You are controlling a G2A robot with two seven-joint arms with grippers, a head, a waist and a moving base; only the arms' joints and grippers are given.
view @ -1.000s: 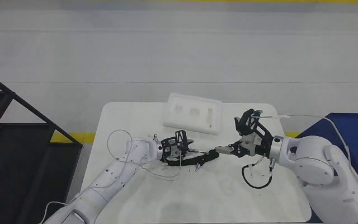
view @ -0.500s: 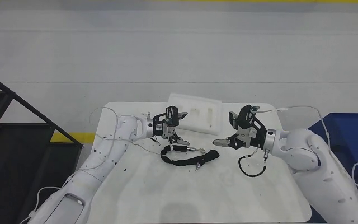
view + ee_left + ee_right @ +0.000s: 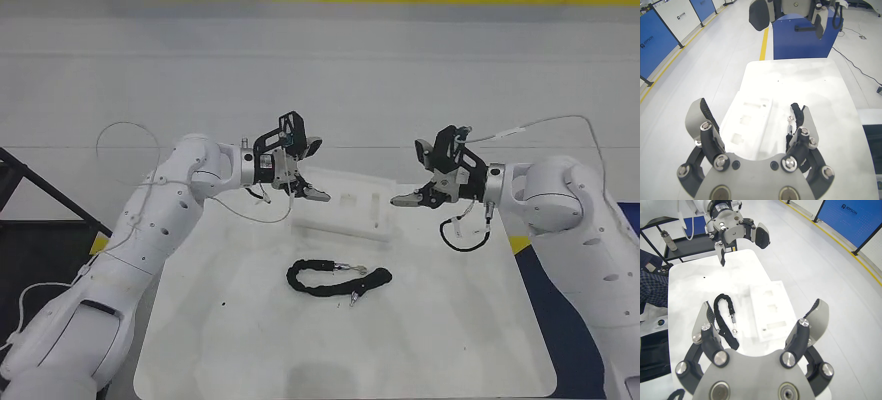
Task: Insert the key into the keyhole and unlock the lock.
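Now left claw (image 3: 315, 172) and right claw (image 3: 412, 176) gape empty; one lock (image 3: 325, 285), one foam tray (image 3: 345, 215).

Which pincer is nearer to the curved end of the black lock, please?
Left. The left pincer hangs open beyond the lock's curved end; the right pincer hangs beyond its opposite end, farther off.

The lock (image 3: 717, 311) wears a matt black cloth sleeve with shiny metal ends; the white foam tray (image 3: 342, 207) looks matt, the table (image 3: 450, 330) smooth and faintly glossy
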